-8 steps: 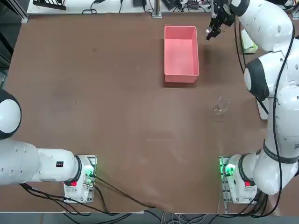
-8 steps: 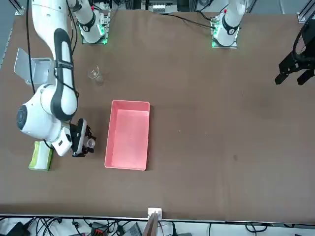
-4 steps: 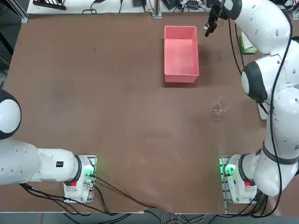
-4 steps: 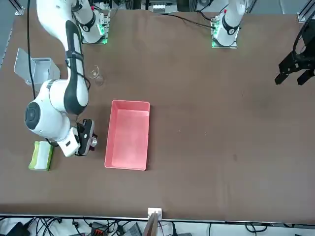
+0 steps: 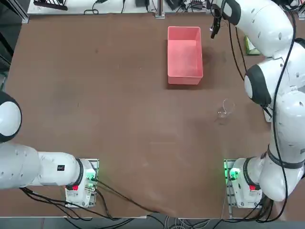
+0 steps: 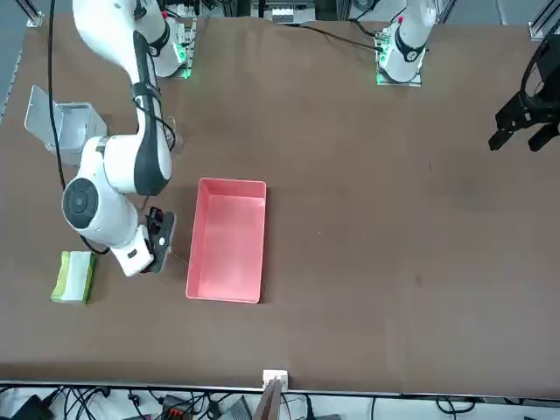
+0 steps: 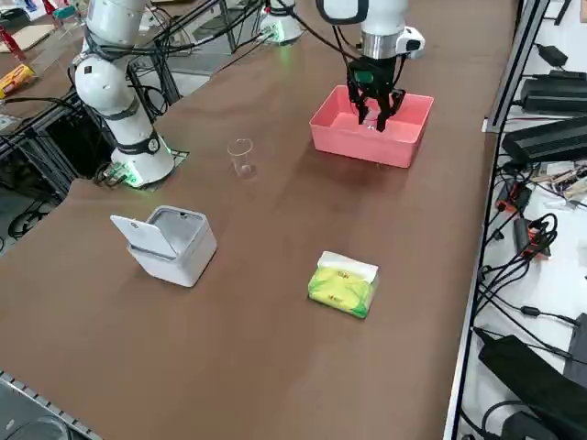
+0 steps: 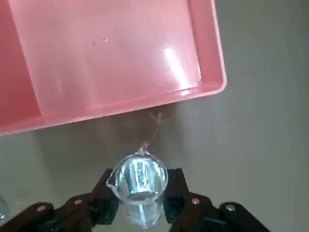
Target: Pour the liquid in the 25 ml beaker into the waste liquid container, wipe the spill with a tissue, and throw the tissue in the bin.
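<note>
Beaker of 25 ml (image 8: 138,191), a tiny clear glass one, sits between the two black fingers (image 8: 176,195) of the right gripper (image 8: 140,203), which are closed on its sides, so the gripper holds it. In the wrist view the mouth of the beaker faces the camera and its small spout is at the rim, on the side of one finger; some clear liquid seems to be inside, but I cannot tell how much. The gripper is above the brown table (image 5: 119,119), just beside one long wall of the waste liquid container (image 8: 116,58), not over its inside. This pink tray (image 5: 185,55) stands at the far side of the table, and in the top view the gripper (image 5: 214,26) is near its far right corner. In the wrist view a thin wet trace (image 8: 153,130) lies on the table between the beaker and the tray wall. The bottom of the tray looks shiny, with a few small drops. The larger glass beaker (image 7: 241,156) stands upright on the table, well apart from the tray. A green pack of tissues (image 7: 343,284) lies nearer to the right edge, and a small white bin (image 7: 171,244) with its lid open stands apart from it.
</note>
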{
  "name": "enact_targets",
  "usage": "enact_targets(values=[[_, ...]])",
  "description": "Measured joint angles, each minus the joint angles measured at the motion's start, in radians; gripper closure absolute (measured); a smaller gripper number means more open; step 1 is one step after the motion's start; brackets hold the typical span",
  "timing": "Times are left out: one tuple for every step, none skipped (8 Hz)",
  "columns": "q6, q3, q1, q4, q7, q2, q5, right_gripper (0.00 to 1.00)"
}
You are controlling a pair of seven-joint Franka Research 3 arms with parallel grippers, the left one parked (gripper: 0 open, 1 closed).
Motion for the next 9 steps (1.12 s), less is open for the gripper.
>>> enact_targets(values=[[-0.039, 0.0, 0.004, 0.047, 0.029, 0.013, -0.013, 0.51], [-0.064, 0.0, 0.01, 0.094, 0.064, 0.027, -0.02, 0.51], [-0.075, 0.0, 0.018, 0.124, 0.095, 0.039, -0.022, 0.51], [-0.08, 0.001, 0.027, 0.14, 0.117, 0.05, -0.022, 0.51], [-0.08, 0.001, 0.037, 0.148, 0.134, 0.06, -0.022, 0.51], [-0.08, 0.001, 0.045, 0.154, 0.144, 0.069, -0.022, 0.51], [-0.08, 0.001, 0.051, 0.159, 0.15, 0.075, -0.022, 0.51], [-0.08, 0.001, 0.056, 0.163, 0.157, 0.079, -0.023, 0.51], [-0.082, 0.001, 0.063, 0.167, 0.17, 0.081, -0.037, 0.51]])
